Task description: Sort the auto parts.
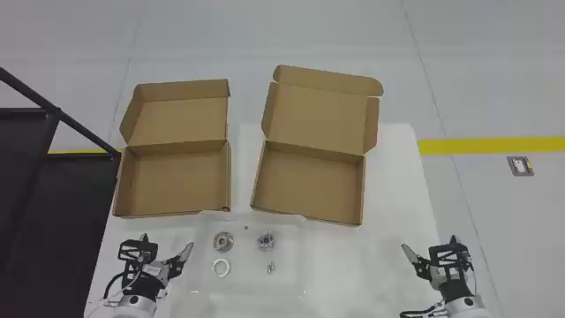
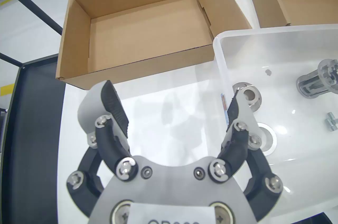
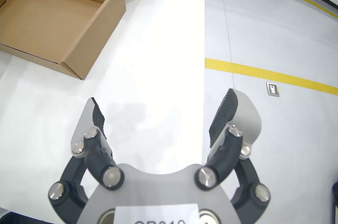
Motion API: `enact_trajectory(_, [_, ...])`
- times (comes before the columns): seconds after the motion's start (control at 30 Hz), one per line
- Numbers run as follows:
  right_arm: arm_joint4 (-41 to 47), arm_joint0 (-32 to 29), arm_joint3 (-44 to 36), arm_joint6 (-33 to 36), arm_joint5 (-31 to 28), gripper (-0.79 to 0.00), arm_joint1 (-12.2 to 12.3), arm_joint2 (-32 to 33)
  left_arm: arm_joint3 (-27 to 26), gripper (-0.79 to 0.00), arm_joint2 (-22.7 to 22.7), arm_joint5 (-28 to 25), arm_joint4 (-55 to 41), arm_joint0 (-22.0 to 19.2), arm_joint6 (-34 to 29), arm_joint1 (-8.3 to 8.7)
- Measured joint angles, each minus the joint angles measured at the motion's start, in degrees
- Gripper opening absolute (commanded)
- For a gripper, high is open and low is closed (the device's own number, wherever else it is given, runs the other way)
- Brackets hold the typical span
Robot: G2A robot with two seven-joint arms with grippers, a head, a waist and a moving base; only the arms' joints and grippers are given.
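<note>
A white table (image 1: 402, 230) was seen, on which two open cardboard boxes, a left box (image 1: 172, 181) and a right box (image 1: 309, 184), were set side by side. A clear tray (image 2: 220, 56) was placed just beside them, nearer the robot. The left gripper (image 2: 173, 93) was held next to the tray, its fingers spread apart; the right gripper (image 3: 163, 114), likewise spread and holding nothing, was held over bare table, well apart from the tray. In the tray the auto parts were laid: a toothed pulley (image 1: 266, 241), a flanged hub (image 1: 222, 240), a ring (image 1: 221, 268) and small nuts (image 1: 270, 268).
</note>
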Motion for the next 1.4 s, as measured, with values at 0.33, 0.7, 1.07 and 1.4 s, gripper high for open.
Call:
enact_trajectory(0.33, [-1.62,-0.58,-1.08,-1.87,-1.75,0.0,0.02,-0.54,-0.14,0.0,-0.4,-1.35,0.5,0.39,4.17,0.0])
enact_trajectory(0.7, [-1.0,-0.35,-14.54,11.49,-15.83,0.0,0.42,-4.59,-1.17,0.0,-6.16,-10.19,-8.9,3.63,16.88,0.01])
enact_trajectory(1.07, [4.56,5.98,-18.5,24.64,-20.5,0.0,-0.02,-12.68,-0.97,0.0,-8.67,-15.63,-15.5,4.32,16.58,0.06])
enact_trajectory(1.4, [4.67,6.1,-18.16,24.34,-20.7,0.0,-0.03,-12.86,-0.97,0.0,-8.67,-15.61,-15.5,4.31,16.57,0.05])
